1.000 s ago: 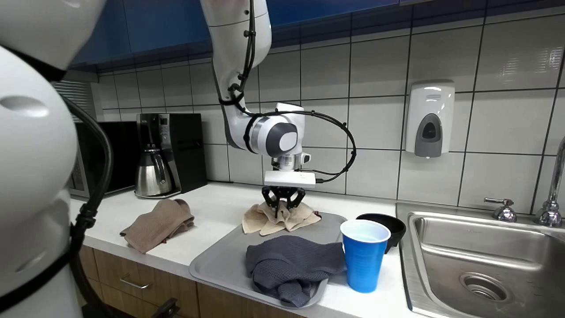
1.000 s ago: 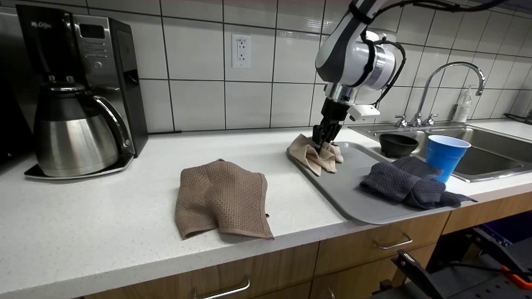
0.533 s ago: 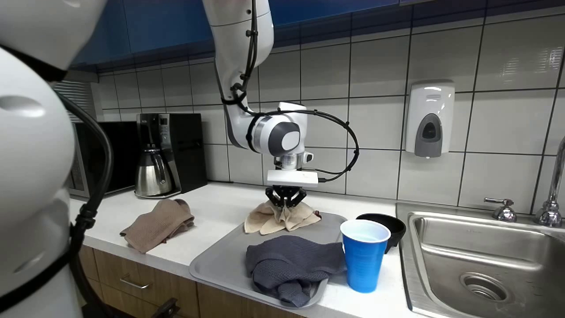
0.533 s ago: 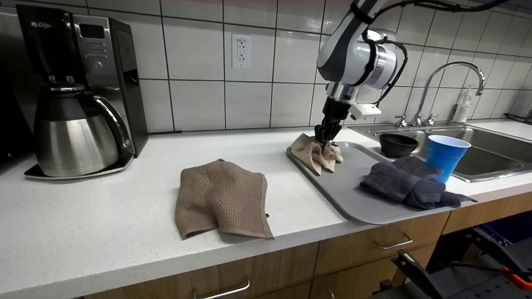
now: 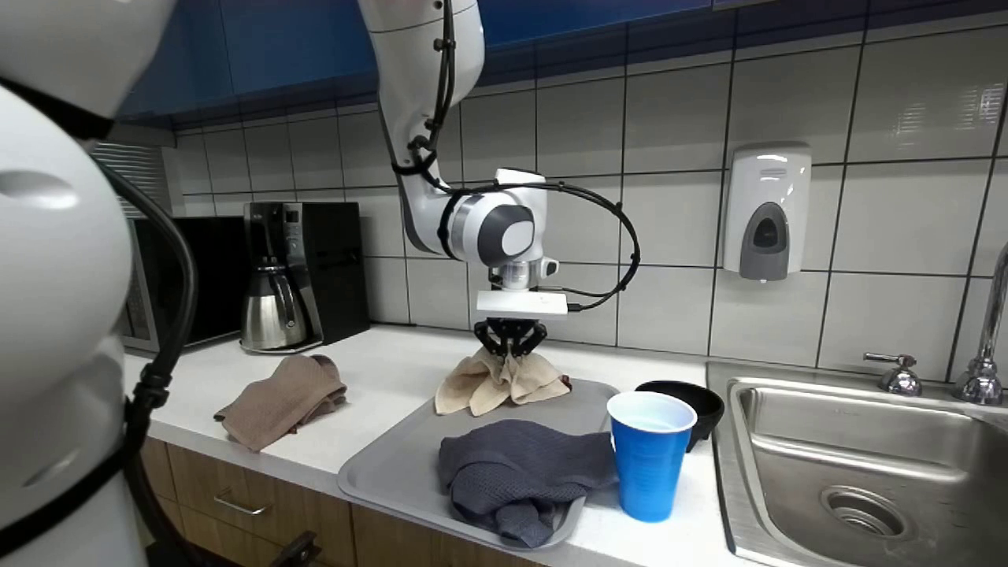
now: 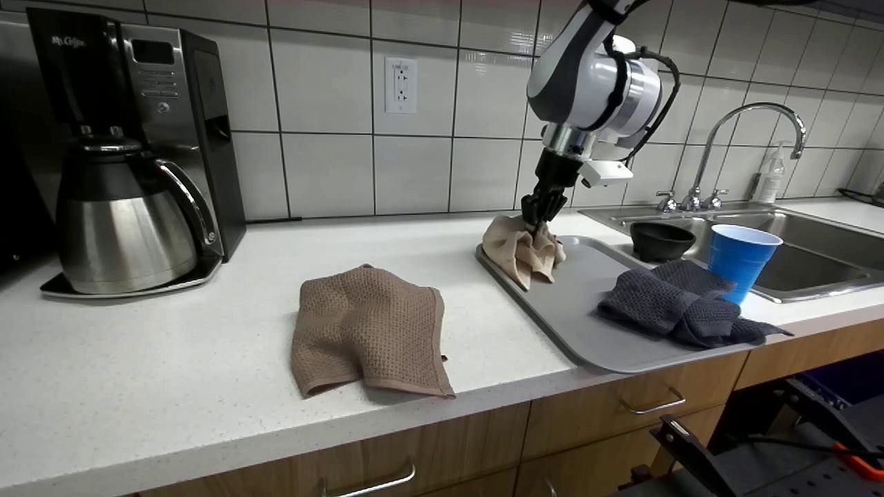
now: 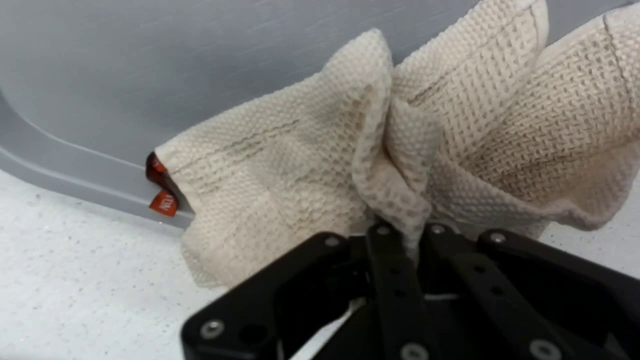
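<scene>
Fingers [image 7: 392,280], black and jointed, point downward and pinch a gathered fold of beige woven cloth [image 7: 285,170]. The cloth is at the far rim of a flat grey round-cornered tray [image 6: 577,297]; its skirts fan across that edge, partly over the tray, partly over the white speckled worktop [image 6: 207,359]. A red-orange tag [image 7: 164,202] at one corner of it overlaps the rim. Beyond the fingers, a modest strip of worktop runs between the tray and the wall of pale glossy tiles [image 6: 414,176]. The tray's opposite rim reaches the front edge of the worktop. Between, a stretch of grey surface separates the beige cloth from a rumpled dark grey waffle-weave towel [image 6: 663,304], one end of which passes over the tray's side rim. Close by that side rim stand a tall blue plastic cup [image 5: 650,461] and a low black bowl [image 6: 661,241], then the stainless steel sink [image 5: 732,472]. Away from the sink, a broad span of worktop opens between the tray and a slumped brown textured towel [image 6: 373,331] lying near the front edge.
</scene>
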### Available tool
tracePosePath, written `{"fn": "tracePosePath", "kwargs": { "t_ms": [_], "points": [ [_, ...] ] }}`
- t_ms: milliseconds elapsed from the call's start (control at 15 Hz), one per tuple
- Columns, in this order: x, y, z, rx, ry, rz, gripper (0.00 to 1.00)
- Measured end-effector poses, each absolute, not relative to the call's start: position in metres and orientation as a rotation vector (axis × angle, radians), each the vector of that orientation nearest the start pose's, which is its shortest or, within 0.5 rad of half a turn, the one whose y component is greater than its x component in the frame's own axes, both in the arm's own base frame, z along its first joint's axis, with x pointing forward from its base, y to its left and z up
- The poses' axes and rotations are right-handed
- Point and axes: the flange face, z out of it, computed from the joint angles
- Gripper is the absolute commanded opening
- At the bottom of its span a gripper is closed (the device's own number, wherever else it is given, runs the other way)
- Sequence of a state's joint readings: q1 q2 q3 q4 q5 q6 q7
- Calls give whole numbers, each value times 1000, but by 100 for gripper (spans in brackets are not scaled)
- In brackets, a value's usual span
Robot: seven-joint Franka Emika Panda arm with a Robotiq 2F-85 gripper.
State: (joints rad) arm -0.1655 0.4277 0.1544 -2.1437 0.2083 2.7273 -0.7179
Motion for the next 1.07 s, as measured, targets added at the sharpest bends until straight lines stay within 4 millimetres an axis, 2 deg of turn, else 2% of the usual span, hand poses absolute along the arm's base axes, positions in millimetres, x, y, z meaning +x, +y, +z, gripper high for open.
{"fn": "tracePosePath", "kwargs": {
  "t_ms": [333,600,1067],
  "points": [
    [582,-5,240,-2934,-771,-348,2],
    [573,10,256,-2934,-778,-367,2],
    [556,62,278,-2932,-745,-388,2]
  ]
}}
